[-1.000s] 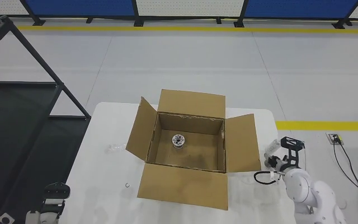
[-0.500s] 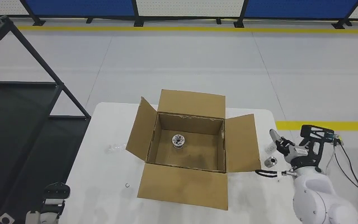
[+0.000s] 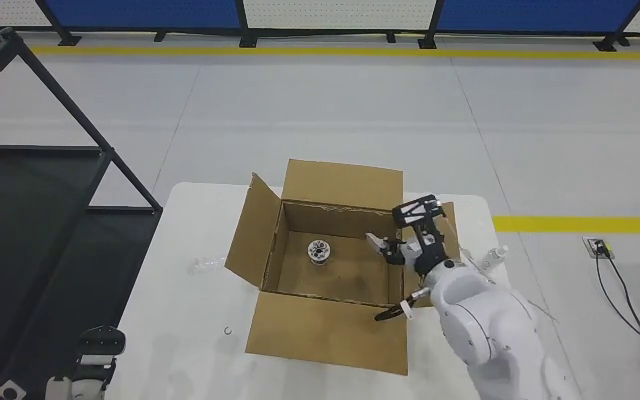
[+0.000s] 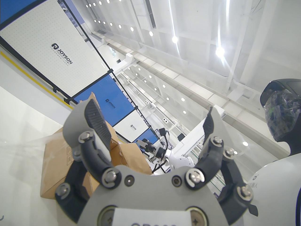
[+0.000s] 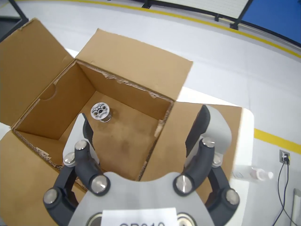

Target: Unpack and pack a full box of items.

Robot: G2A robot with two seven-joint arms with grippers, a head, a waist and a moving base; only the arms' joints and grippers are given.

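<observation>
Brown corrugated cardboard forms the box [image 3: 335,265], which is standing open at the centre of the top view on the white table [image 3: 180,320], with all four flaps folded outward. A round metal spool [image 3: 318,250] with a perforated face is sitting upright on the box floor, near the far wall and left of the floor's middle; the right wrist view is showing the same spool [image 5: 100,112] apart from every wall of the box [image 5: 124,88]. The right gripper [image 3: 385,247] is hovering over the right-hand part of the box opening, just inside the right wall, above the floor and well apart from the spool. In its own wrist view the right gripper [image 5: 143,118] is holding its fingers wide apart with nothing between them. The left gripper [image 4: 150,111] is pointing upward toward the ceiling lights, its ribbed pads [image 4: 96,118] spread wide and gripping nothing; the box [image 4: 58,161] is showing beyond its near finger. A small white bottle [image 3: 490,260] is lying on its side on the table just beyond the right flap, at the right of the top view, and is also appearing in the right wrist view [image 5: 254,172]. A small clear item [image 3: 207,263] is lying on the table left of the box, and a small ring [image 3: 229,331] is lying near the lower left flap corner.
</observation>
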